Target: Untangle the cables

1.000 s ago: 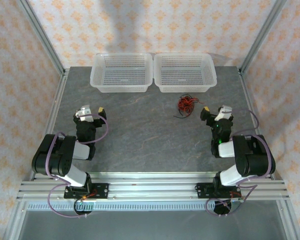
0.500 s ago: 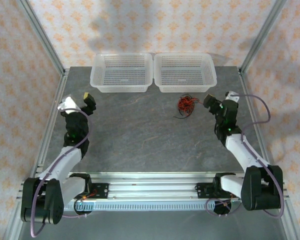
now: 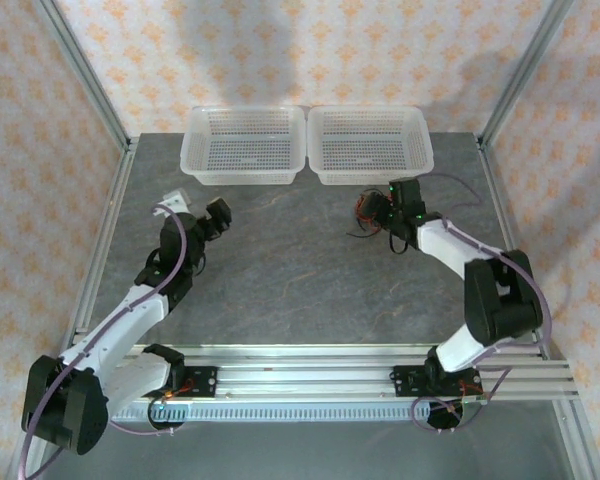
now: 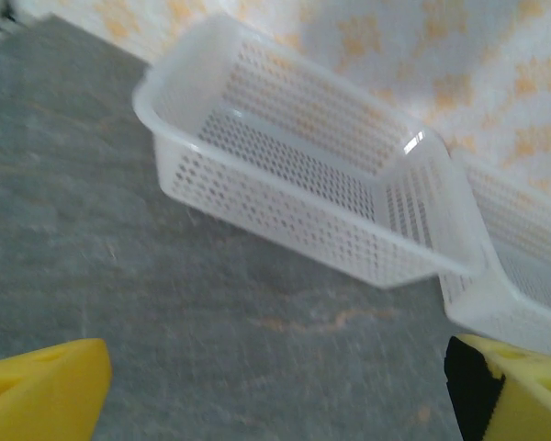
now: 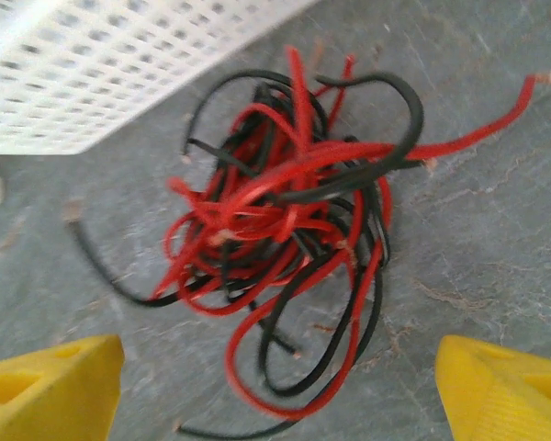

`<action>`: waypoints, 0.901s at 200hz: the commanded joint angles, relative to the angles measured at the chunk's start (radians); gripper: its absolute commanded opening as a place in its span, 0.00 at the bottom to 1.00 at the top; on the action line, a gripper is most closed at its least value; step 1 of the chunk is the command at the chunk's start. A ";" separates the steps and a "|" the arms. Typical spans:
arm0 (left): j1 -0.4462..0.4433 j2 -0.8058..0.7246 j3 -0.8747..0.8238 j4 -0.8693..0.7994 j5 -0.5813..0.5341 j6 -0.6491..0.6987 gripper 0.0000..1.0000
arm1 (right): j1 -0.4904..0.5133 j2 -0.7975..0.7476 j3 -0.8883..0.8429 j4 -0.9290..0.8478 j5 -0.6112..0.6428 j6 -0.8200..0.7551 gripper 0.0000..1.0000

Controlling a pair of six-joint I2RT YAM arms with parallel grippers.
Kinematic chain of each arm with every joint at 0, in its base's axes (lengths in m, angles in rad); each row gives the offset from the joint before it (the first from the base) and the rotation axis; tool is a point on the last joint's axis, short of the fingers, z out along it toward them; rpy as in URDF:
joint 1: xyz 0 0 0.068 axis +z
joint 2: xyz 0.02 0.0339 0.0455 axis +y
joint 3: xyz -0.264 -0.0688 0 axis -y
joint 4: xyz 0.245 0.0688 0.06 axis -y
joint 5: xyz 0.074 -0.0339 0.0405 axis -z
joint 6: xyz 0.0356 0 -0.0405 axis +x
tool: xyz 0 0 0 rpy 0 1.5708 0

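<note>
The right end effector (image 5: 275,393) is spread wide. The tangled red and black cables (image 5: 285,230) lie on the desk (image 5: 505,220) just ahead between its fingers, close to the right basket (image 5: 101,64) beyond. The left end effector (image 4: 275,395), also spread, faces bare desk up to the left basket (image 4: 285,216).

Bright even light, soft shadows on back wall (image 3: 230,40), wrist views softly blurred, small glare on basket rim (image 4: 413,142)
</note>
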 commanded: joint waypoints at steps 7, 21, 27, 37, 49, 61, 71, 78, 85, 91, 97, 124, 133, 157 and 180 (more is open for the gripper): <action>-0.078 0.019 0.032 -0.086 -0.002 -0.037 0.94 | 0.000 0.094 0.058 0.051 0.048 0.064 0.85; -0.114 0.028 0.032 -0.095 -0.017 -0.039 0.94 | 0.001 0.135 0.068 0.083 0.054 0.068 0.81; -0.127 0.031 0.032 -0.097 -0.024 -0.041 0.94 | 0.001 0.148 0.068 0.095 0.060 0.071 0.79; -0.145 0.036 0.028 -0.096 -0.031 -0.044 0.95 | -0.001 0.165 0.065 0.110 0.070 0.069 0.72; -0.165 0.042 0.022 -0.090 -0.032 -0.048 0.95 | 0.000 0.171 0.049 0.137 0.080 0.061 0.57; -0.181 0.049 0.020 -0.084 -0.030 -0.047 0.95 | 0.000 0.174 0.027 0.170 0.079 0.045 0.38; -0.195 0.056 0.020 -0.078 -0.027 -0.047 0.95 | -0.001 0.169 0.005 0.196 0.072 0.024 0.18; -0.203 0.058 0.023 -0.076 -0.025 -0.048 0.95 | 0.000 0.161 -0.012 0.213 0.063 0.005 0.06; -0.212 0.063 0.027 -0.078 -0.026 -0.046 0.95 | 0.001 0.148 -0.033 0.228 0.052 -0.016 0.00; -0.219 0.065 0.031 -0.076 -0.023 -0.046 0.95 | 0.000 0.131 -0.052 0.240 0.042 -0.037 0.00; -0.223 0.066 0.037 -0.080 -0.020 -0.046 0.95 | -0.001 0.108 -0.077 0.253 0.025 -0.063 0.00; -0.240 0.073 0.075 -0.112 -0.001 -0.036 0.95 | 0.002 -0.012 -0.178 0.277 -0.145 -0.218 0.00; -0.247 0.080 0.088 -0.124 0.010 -0.034 0.95 | 0.006 -0.057 -0.209 0.271 -0.237 -0.264 0.00; -0.257 0.102 0.121 -0.139 0.063 -0.032 0.95 | 0.054 -0.162 -0.274 0.227 -0.437 -0.333 0.00; -0.273 0.134 0.143 -0.134 0.119 -0.034 0.95 | 0.123 -0.221 -0.335 0.221 -0.530 -0.326 0.00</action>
